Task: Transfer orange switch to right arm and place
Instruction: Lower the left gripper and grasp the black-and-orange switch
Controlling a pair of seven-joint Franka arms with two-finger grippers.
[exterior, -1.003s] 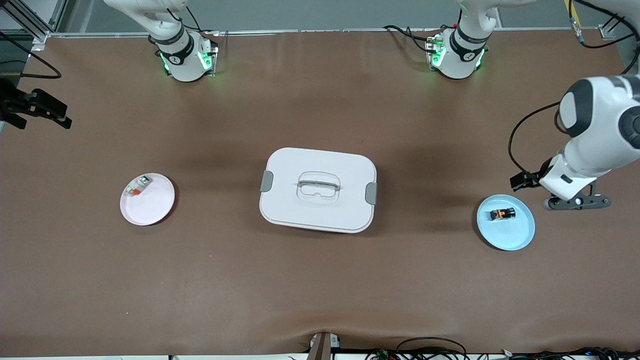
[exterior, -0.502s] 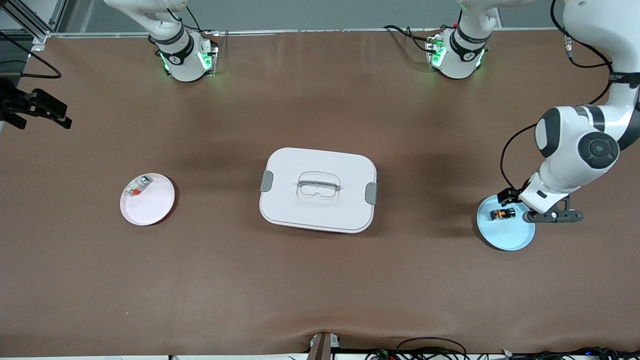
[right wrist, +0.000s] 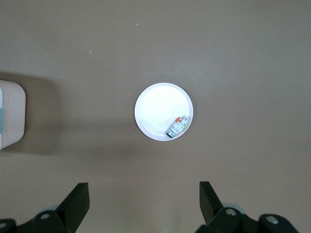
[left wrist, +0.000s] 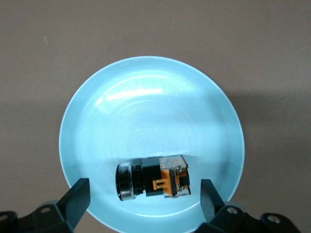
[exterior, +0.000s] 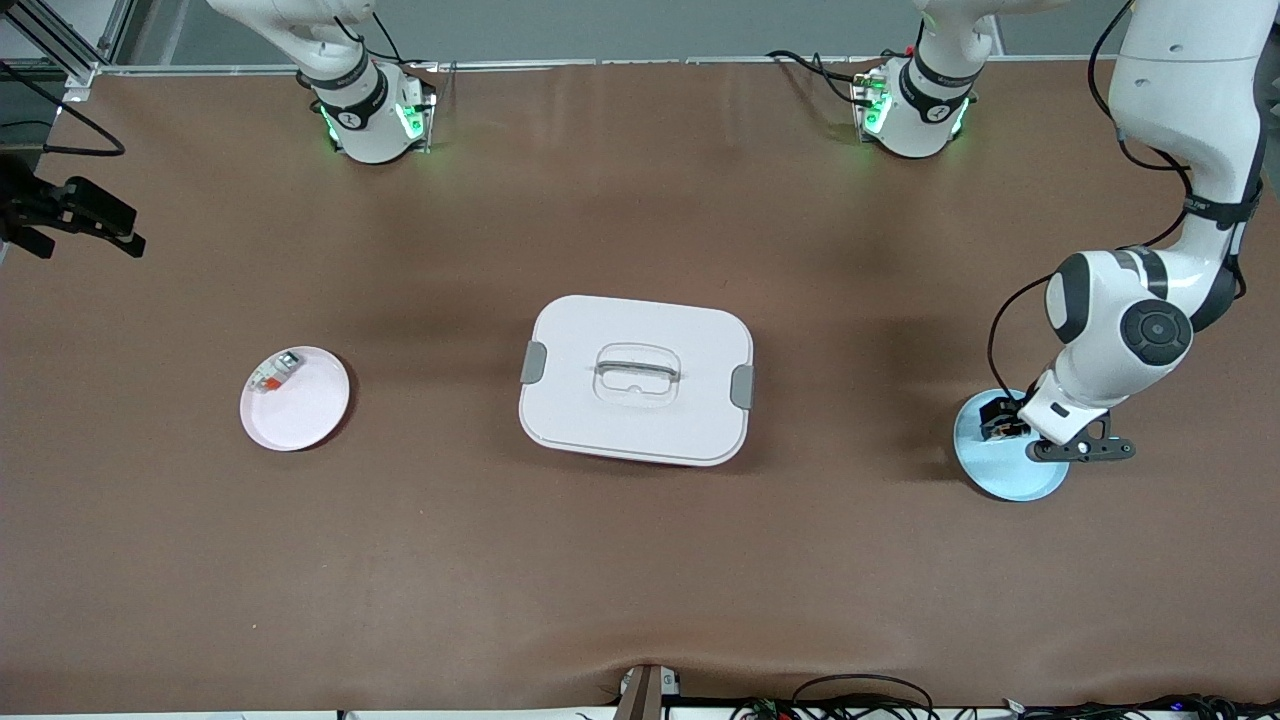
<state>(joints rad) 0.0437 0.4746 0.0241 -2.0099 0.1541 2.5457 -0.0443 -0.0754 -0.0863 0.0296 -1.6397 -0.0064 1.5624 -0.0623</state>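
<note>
The orange switch (left wrist: 153, 177), a small black block with orange stripes and a metal ring at one end, lies on its side on a light blue plate (left wrist: 146, 107) at the left arm's end of the table (exterior: 1000, 472). My left gripper (left wrist: 144, 194) is open and low over the plate, one finger on each side of the switch, not touching it. In the front view the left hand (exterior: 1075, 420) partly hides the switch. My right gripper (right wrist: 144, 194) is open and empty, high over the table near a pink plate (right wrist: 160, 109).
The pink plate (exterior: 300, 415) at the right arm's end holds a whitish-clear part with a red-orange patch (exterior: 275, 372). A white lidded box with a handle (exterior: 637, 378) stands mid-table; its corner shows in the right wrist view (right wrist: 9, 116).
My left arm has swung from beside the blue plate to over it and come down, so its open fingers now straddle the switch. The right arm has not moved.
</note>
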